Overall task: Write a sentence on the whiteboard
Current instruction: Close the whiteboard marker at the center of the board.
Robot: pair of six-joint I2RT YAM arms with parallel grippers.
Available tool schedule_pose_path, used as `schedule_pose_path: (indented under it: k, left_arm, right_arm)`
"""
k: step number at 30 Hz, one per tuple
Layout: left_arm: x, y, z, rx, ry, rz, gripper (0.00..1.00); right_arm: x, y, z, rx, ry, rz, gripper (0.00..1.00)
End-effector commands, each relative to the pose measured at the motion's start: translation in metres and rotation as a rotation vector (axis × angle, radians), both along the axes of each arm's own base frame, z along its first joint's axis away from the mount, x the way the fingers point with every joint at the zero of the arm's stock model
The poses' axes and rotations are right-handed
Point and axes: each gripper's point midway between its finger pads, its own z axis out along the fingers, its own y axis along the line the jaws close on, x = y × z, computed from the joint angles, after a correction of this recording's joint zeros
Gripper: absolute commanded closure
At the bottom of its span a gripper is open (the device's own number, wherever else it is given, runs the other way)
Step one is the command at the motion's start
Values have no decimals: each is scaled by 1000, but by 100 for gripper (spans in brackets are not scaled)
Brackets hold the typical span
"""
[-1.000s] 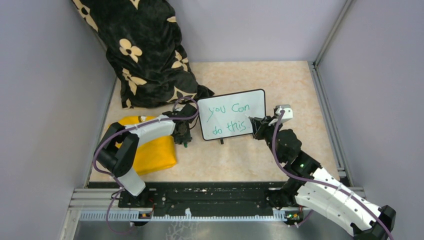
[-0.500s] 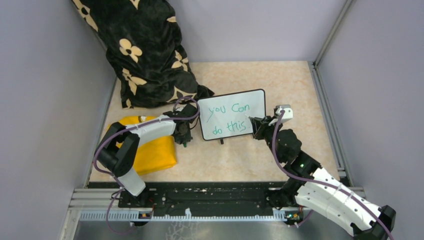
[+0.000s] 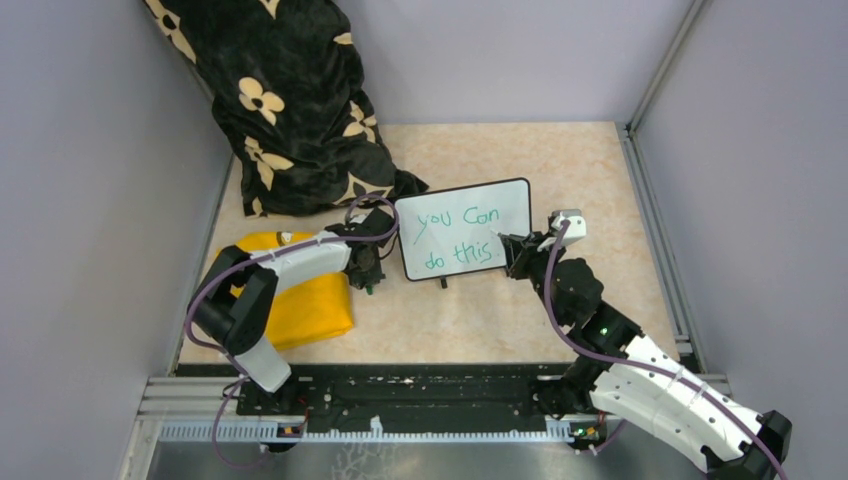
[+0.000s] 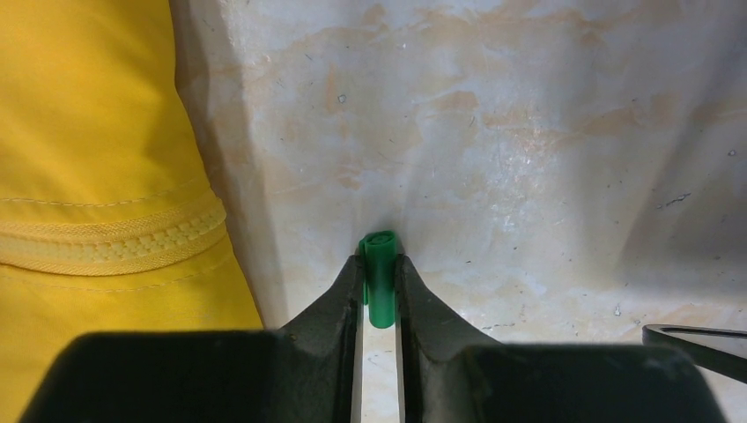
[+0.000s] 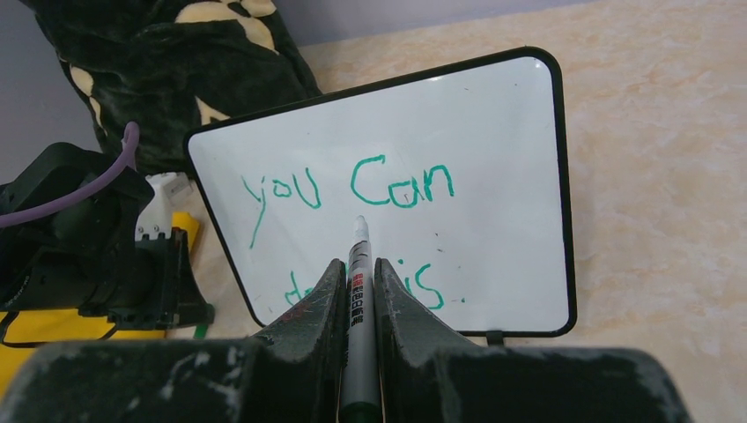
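The whiteboard (image 3: 510, 205) stood propped on its feet near the middle of the table (image 3: 560, 160), tilted back, just in front of the black cloth (image 3: 290, 110). The sentence (image 3: 455, 238), "you Can do this", looked finished in green over two lines. The right gripper (image 5: 358, 263) was clamped tight on the marker (image 5: 358, 308), its bare tip pointing at the board's face between the lines; whether it touched, I could not tell. A careless pull-back could have dragged a stray stroke through the ink or tipped the lightly propped board over. The left gripper (image 4: 379, 264), just left of the board and beside the yellow cloth (image 3: 300, 300), pinched what seemed a green cap (image 4: 380, 278) at its very fingertips. So shallow a hold could have let the cap twist or slip during recapping.
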Motion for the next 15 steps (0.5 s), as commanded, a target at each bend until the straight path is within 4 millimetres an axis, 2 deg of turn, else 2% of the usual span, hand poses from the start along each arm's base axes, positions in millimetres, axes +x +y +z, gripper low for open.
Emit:
schedule_pose_path:
  k: [1,8,15]
  left_arm:
    - [-13,8,-10,14,30,34,100]
    - [1,6,29,-13,-62,49,100]
    - [14,11,89,-68,-217,79,100]
  right_arm:
    - [0,-2,12,25,-28,-12,100]
    - [-1,-4,15,19,-22,-16,100]
    - [-4,-7,28,27,-33,-18,100]
